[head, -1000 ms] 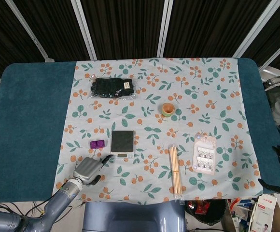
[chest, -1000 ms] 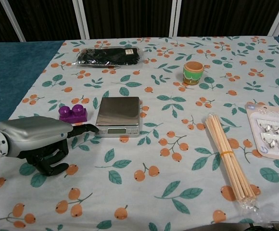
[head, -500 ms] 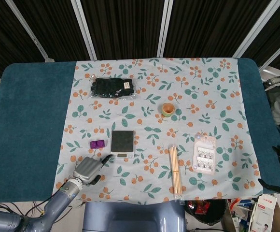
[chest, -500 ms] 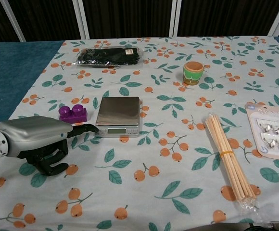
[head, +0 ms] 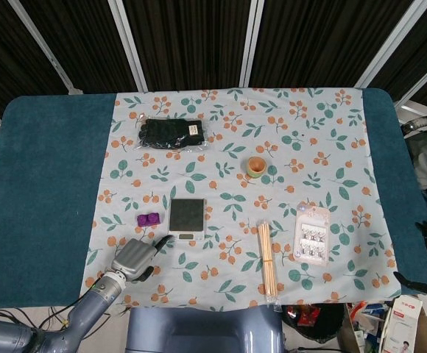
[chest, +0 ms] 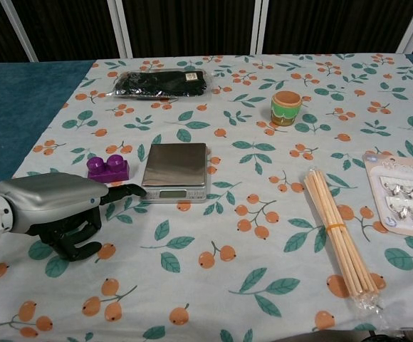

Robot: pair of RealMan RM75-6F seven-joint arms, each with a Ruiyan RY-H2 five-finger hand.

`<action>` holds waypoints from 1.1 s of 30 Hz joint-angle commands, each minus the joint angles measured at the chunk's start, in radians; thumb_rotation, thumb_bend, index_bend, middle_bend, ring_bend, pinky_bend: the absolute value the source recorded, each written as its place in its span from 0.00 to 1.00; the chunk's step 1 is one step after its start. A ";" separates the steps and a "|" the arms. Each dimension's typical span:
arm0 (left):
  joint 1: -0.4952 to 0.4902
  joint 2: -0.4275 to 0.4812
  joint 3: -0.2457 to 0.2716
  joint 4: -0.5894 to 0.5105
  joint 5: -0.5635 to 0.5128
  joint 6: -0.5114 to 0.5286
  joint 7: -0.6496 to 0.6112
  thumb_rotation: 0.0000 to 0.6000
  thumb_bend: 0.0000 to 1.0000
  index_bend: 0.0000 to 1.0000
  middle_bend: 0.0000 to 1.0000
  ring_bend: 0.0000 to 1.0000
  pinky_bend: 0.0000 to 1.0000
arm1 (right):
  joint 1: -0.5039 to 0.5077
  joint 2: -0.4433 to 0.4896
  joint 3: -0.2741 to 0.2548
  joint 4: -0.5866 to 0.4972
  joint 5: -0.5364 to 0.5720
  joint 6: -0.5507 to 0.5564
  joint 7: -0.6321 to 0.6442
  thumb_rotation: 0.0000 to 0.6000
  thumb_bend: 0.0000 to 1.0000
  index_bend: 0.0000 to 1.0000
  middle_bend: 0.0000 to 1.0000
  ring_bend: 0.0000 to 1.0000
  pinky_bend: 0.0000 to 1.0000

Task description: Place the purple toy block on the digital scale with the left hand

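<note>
The purple toy block (head: 149,219) (chest: 108,168) lies on the floral cloth just left of the digital scale (head: 187,218) (chest: 176,171), whose steel platform is bare. My left hand (head: 134,257) (chest: 57,210) hovers low over the cloth near the table's front left, a short way in front of the block and apart from it. It holds nothing: its dark fingers bend loosely downward and one finger points toward the scale's front corner. The right hand shows at the right edge of the head view.
A black pair of gloves in a bag (head: 172,134) (chest: 160,83) lies at the back left. An orange cup (head: 256,165) (chest: 286,107) stands behind the scale to the right. A bundle of wooden sticks (head: 268,261) (chest: 338,239) and a blister card (head: 311,234) (chest: 402,192) lie front right.
</note>
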 commanded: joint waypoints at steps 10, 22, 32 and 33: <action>-0.003 -0.004 0.010 0.011 -0.014 -0.006 0.012 1.00 0.47 0.09 0.81 0.79 0.74 | 0.000 0.001 0.000 0.000 0.000 -0.001 0.002 1.00 0.09 0.00 0.01 0.15 0.19; -0.015 -0.016 0.016 0.026 -0.051 -0.018 0.034 1.00 0.47 0.10 0.81 0.79 0.74 | 0.000 0.001 -0.001 -0.001 -0.002 0.000 0.002 1.00 0.09 0.00 0.01 0.15 0.19; 0.001 0.016 -0.004 -0.041 0.010 0.033 -0.001 1.00 0.45 0.10 0.79 0.78 0.74 | -0.001 0.003 -0.005 -0.003 -0.008 -0.001 0.004 1.00 0.09 0.00 0.02 0.15 0.19; 0.004 0.019 -0.009 -0.048 0.024 0.039 -0.011 1.00 0.43 0.09 0.77 0.77 0.73 | -0.001 0.003 -0.005 -0.004 -0.009 -0.001 0.003 1.00 0.09 0.00 0.02 0.15 0.19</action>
